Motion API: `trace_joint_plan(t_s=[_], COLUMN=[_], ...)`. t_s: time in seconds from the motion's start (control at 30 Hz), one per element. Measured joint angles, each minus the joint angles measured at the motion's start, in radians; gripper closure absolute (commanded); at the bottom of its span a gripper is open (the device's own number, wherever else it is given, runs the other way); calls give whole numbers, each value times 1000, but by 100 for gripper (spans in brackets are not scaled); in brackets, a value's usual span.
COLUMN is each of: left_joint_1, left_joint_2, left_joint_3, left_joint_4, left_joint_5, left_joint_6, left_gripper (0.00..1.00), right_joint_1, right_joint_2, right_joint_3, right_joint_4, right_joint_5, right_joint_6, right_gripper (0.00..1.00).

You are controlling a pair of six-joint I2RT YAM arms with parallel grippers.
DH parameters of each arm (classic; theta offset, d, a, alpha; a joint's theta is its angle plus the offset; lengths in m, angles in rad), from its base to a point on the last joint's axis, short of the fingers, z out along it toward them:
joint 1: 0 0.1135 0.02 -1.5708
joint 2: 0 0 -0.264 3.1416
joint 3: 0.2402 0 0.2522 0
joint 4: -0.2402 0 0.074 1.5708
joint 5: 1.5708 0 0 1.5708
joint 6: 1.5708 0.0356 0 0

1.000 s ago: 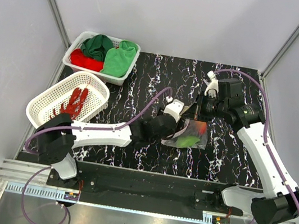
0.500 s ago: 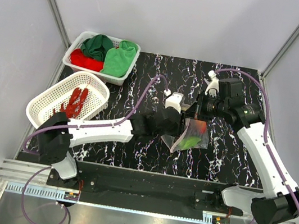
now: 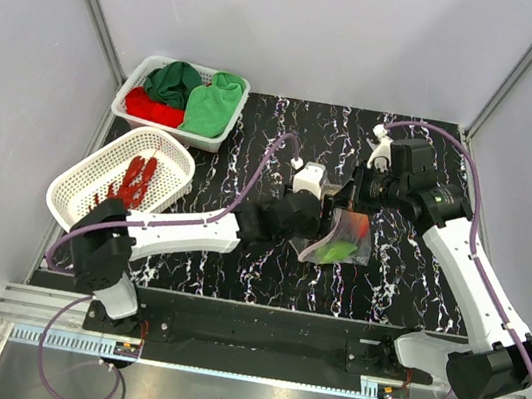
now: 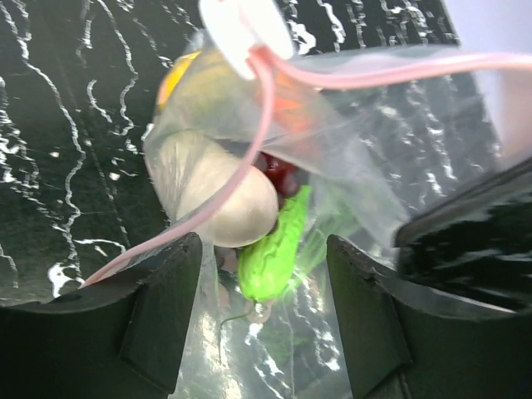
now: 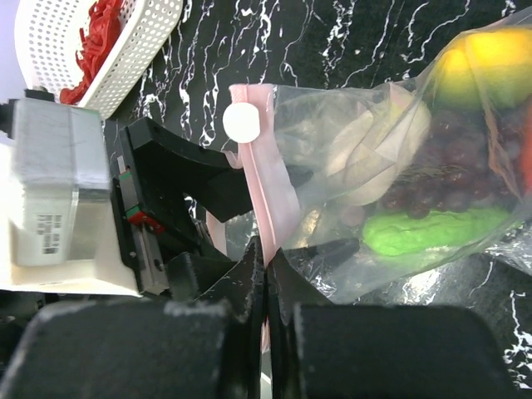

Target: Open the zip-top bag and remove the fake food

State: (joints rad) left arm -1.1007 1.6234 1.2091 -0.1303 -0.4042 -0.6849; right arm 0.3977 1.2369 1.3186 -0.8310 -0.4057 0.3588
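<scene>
The zip-top bag point(image 3: 345, 242) is found centre-right on the table, slumped on the surface, w/ its pink zip strip point(image 5: 268, 166) at the left end. Inside are seen a white radish point(image 4: 218, 198), a green vegetable point(image 4: 274, 253), dark grapes point(image 5: 453, 162), red berries point(image 4: 278, 170) and a yellow-green fruit point(image 5: 486, 58). The strip is pinched betw. the clenched fingers of the R gripper point(image 5: 266, 262), just below the white slider point(image 5: 242, 121). The L gripper point(image 4: 262, 316) is spread wide at the bag's mouth. The radish and vegetable are framed betw. its fingers, and the strip is draped across the radish. Whether the plastic is touched by the L gripper cannot be told.

A red lobster point(image 3: 132, 181) is laid in a white mesh basket point(image 3: 76, 185), well apart at the L edge. Behind it a second white basket point(image 3: 129, 102) is filled w/ green cloths point(image 3: 201, 98) and a red cloth point(image 3: 149, 105).

All is set on a black, white-veined tabletop point(image 3: 256, 137), enclosed by pale grey walls point(image 3: 304, 23), w/ a metal rail point(image 3: 261, 361) at the near edge.
</scene>
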Motion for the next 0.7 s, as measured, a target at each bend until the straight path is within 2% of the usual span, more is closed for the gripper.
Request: trace_joint_plan(t_s=[0.37,0.53,0.67,0.7], left_joint_1=[-1,15,13,13], left_joint_2=[109,161,142,119], left_joint_3=[26,80,64,37], left_joint_4=[-6,-10,10,24], left_joint_5=[-164,-208,-132,-98], left_joint_6=[31,35,43,45], left_gripper=[30,46,56,61], right_joint_1=[-16,-3,4,4], right_joint_2=[0,-2,-2,-2], right_joint_3=[0,0,0,0], right_joint_4=[2,-13,-15,-16], right_joint_5=[71,16,0,0], right_joint_6=[-23,-14,-14,-14], right_gripper=[100,100,100,100])
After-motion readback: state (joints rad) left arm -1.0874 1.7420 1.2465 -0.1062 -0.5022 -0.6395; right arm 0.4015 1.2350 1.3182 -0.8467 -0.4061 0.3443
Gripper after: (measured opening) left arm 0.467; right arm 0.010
